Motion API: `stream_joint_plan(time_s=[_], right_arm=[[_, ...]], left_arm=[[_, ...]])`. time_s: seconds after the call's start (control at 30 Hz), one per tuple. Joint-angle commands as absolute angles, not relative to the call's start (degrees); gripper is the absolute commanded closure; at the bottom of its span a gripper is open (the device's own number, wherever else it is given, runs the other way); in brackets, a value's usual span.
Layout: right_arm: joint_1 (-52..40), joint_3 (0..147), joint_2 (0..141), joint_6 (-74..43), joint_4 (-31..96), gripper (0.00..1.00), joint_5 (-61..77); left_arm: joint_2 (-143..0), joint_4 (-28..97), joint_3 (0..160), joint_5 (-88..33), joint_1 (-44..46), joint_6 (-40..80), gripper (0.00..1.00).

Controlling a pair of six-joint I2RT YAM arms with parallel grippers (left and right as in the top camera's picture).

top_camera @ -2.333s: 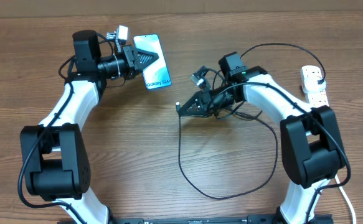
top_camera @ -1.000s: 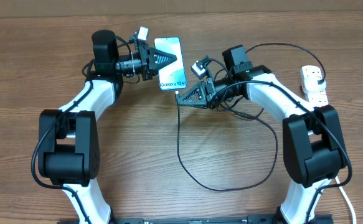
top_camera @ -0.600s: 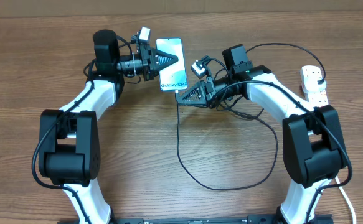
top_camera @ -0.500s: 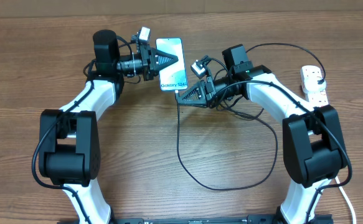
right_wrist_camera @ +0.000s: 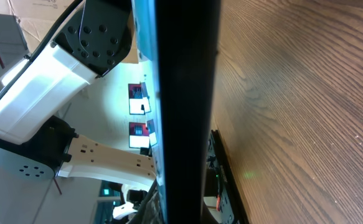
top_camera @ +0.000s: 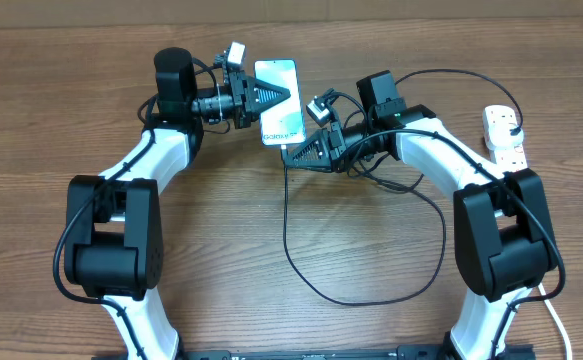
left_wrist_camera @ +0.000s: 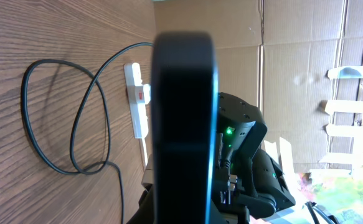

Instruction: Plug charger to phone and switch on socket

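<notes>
My left gripper point(top_camera: 275, 97) is shut on the phone point(top_camera: 281, 125) and holds it above the table with its light-blue lit screen facing up. My right gripper point(top_camera: 292, 153) is shut on the connector end of the charger point(top_camera: 287, 230), right at the phone's near end. I cannot tell whether the tip is inside the port. The black cable loops over the table to the plug in the socket point(top_camera: 504, 135) at the far right. In the left wrist view the phone point(left_wrist_camera: 181, 112) is a dark edge-on bar, with the socket point(left_wrist_camera: 137, 99) beyond. The right wrist view shows the phone edge point(right_wrist_camera: 187, 93); the connector is hidden.
The wooden table point(top_camera: 221, 260) carries the wide cable loop at centre right. The socket's white cord point(top_camera: 556, 320) runs down the right edge. Cardboard boxes point(left_wrist_camera: 306, 37) stand beyond the table.
My left gripper has carried the phone to the right, and my right gripper has moved up with the connector. In the last half second the phone has edged slightly to the right.
</notes>
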State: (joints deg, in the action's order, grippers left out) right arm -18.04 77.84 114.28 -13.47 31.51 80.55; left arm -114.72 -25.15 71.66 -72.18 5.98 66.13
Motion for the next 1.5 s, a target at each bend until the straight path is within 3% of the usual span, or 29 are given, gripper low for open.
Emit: stream_joint_plan(time_s=[0.0, 1.47], right_arm=[[-18.0, 79.1, 112.5, -13.8, 31.1, 0.96, 81.3], [-16.0, 79.1, 112.5, -13.8, 30.3, 0.96, 82.1]], left_arm=[[-114.7, -25.6, 72.2, -73.3, 6.6, 67.0, 0.96], [-114.7, -25.5, 72.2, -73.4, 6.4, 65.8, 0.96]])
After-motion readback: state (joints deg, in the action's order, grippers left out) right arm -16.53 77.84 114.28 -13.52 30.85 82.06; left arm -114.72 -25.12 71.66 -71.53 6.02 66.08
